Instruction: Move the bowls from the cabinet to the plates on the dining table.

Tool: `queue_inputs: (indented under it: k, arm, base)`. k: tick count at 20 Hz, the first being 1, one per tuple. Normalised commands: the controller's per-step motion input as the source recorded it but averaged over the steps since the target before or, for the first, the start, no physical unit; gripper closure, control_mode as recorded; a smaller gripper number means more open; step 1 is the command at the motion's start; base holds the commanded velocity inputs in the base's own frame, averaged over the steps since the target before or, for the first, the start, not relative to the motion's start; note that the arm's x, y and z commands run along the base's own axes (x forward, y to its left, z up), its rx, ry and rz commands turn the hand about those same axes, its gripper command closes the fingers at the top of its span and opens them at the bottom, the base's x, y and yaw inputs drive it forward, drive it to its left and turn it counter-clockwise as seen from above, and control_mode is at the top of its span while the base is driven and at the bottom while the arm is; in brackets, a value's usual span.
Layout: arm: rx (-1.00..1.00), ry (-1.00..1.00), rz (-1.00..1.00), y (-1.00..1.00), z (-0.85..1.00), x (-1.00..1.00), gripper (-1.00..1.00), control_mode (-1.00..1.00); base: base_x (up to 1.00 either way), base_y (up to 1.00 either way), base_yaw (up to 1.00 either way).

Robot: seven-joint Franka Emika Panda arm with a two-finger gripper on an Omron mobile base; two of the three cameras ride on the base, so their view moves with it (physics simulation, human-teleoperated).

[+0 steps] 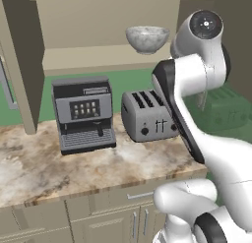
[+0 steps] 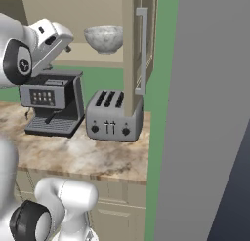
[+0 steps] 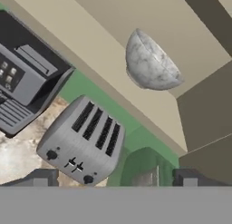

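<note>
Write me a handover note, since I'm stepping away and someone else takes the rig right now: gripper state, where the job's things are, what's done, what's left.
Gripper: open, holding nothing, aimed up toward the cabinet shelf.
Pale marbled bowl: upright on the shelf of the open cabinet, above the toaster and coffee machine on the counter.
Done: cabinet doors are open; no bowl is picked up yet.
Left: reach in, grasp the marbled bowl, take it to a plate on the dining table; then likewise for the other bowl.

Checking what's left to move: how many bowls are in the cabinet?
1: a pale grey-white marbled stone-look bowl stands upright on the beige cabinet shelf, above the toaster. Others may be hidden.
</note>
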Motion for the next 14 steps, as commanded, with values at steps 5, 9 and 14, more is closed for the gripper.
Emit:
queue_inputs:
  k: [5, 9, 14]
  arm:
    - [-0.05, 0.0, 0.0, 0.0, 0.07, 0.45, -1.0, -1.0]
    - [-0.05, 0.0, 0.0, -0.04, 0.0, 0.38, -1.0, -1.0]
    - [-0.05, 0.0, 0.0, -0.06, 0.0, 0.38, -1.0, -1.0]
  base:
    - [0.0, 0.0, 0.0]
    - [0.0, 0.0, 0.0]
    - [0.0, 0.0, 0.0]
